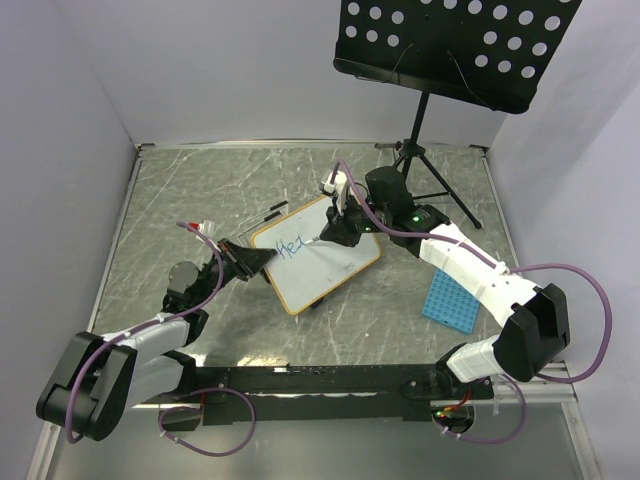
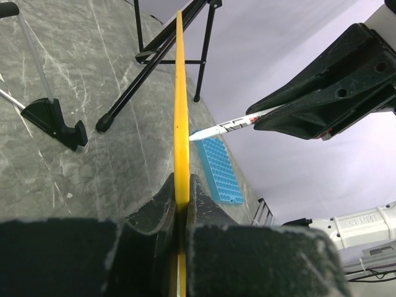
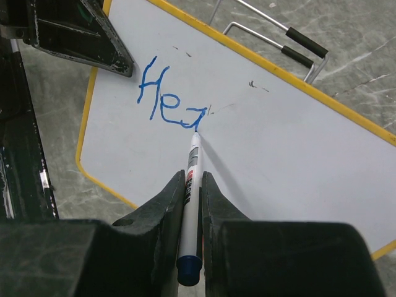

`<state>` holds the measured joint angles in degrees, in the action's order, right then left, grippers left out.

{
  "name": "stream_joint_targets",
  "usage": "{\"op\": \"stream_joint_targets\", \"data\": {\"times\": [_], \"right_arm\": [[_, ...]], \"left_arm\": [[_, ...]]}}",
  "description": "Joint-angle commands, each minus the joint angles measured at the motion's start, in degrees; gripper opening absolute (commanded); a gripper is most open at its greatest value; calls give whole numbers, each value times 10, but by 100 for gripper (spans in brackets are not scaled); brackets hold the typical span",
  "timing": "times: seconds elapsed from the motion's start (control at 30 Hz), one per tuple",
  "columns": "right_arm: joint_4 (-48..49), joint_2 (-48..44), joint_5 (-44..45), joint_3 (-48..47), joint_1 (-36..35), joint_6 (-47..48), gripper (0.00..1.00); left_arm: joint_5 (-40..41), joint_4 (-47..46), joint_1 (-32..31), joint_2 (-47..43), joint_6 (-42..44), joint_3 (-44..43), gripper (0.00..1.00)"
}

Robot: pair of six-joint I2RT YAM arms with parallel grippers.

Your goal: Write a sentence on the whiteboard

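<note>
Right pincer [image 3: 193, 184] clamped on marker [image 3: 193, 154], tip touching whiteboard [image 3: 278, 161] just ahead, at the end of the blue lettering [image 3: 166, 102], left pincer [image 2: 181, 185] clamped on the board's yellow edge

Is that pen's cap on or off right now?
Off: the marker in the right gripper has its bare tip on the whiteboard, at the end of the blue lettering.

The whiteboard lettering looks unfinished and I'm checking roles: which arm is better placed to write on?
Right. The right gripper is shut on the marker, tip on the whiteboard ending the blue lettering. The left gripper only clamps the board's edge.
</note>
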<state>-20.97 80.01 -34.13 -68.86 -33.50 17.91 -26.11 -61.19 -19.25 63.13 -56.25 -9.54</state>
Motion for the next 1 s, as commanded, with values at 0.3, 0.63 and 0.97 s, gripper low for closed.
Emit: {"op": "stream_joint_targets", "data": {"times": [0.3, 0.63, 0.97], "right_arm": [[1, -9, 5, -8, 18, 2, 0], [27, -42, -23, -5, 29, -10, 0], [32, -15, -29, -13, 30, -18, 0]], "left_arm": [[-6, -63, 9, -35, -7, -7, 1], [-20, -73, 9, -21, -10, -8, 1], [-32, -83, 9, -13, -14, -12, 1]]}}
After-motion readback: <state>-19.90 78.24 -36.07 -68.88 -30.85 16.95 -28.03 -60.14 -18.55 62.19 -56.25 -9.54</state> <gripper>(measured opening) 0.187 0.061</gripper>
